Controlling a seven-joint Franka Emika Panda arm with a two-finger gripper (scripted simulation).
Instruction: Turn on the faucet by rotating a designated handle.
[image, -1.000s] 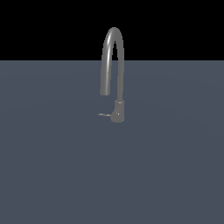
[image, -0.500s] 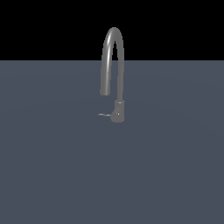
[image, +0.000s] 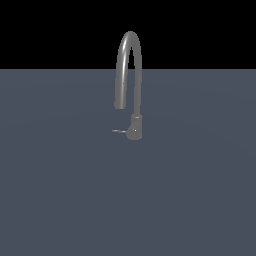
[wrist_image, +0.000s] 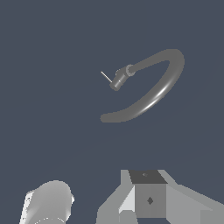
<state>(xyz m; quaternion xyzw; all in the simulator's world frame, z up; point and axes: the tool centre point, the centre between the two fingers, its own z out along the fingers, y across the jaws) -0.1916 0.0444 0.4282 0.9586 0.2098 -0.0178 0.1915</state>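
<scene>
The faucet (image: 136, 80) is a tall grey gooseneck standing in the middle of the exterior view, its arched spout rising from a short thick base (image: 135, 127). The handle (image: 119, 131) is a thin lever sticking out from the base toward the exterior view's left. The wrist view shows the faucet (wrist_image: 162, 86) from above and at a distance, with the handle (wrist_image: 106, 76) as a thin rod beside the base. Only part of my gripper (wrist_image: 148, 194) shows at that view's edge, far from the faucet. Its fingers cannot be made out. The arm is out of the exterior view.
The faucet stands on a flat blue-grey surface (image: 65, 190) that fills the wrist view but ends below a black background in the exterior view. A pale cylindrical part of the arm (wrist_image: 48, 203) shows at the wrist view's edge.
</scene>
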